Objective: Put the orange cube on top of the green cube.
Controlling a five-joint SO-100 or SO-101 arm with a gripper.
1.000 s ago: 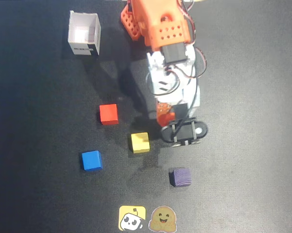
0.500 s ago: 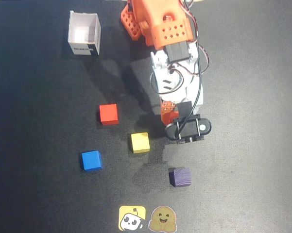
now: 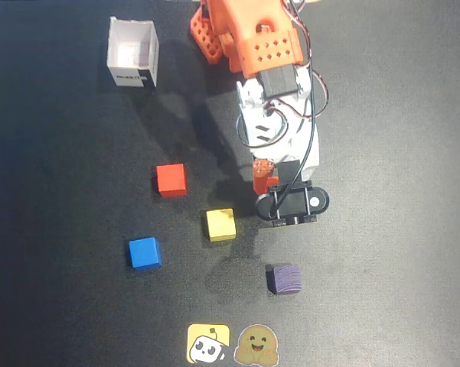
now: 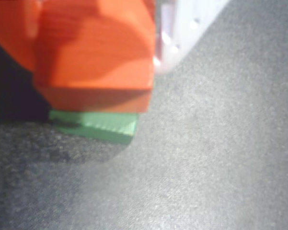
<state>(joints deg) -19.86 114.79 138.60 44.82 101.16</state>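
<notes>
Item: orange cube (image 4: 98, 72), small, rigid, probably light, matte (likely grippy); flat opposite faces suit gripping. Sits over green cube (image 4: 98, 123). My tool's clench: closed on the orange cube.

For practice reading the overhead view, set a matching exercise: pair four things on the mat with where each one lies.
Things:
1. white box
2. blue cube
3. purple cube
4. yellow cube

Places:
A. just left of the gripper
B. top left of the mat
C. below the gripper, above the stickers
D. furthest left of the cubes

Pairs: 1-B, 2-D, 3-C, 4-A
</notes>
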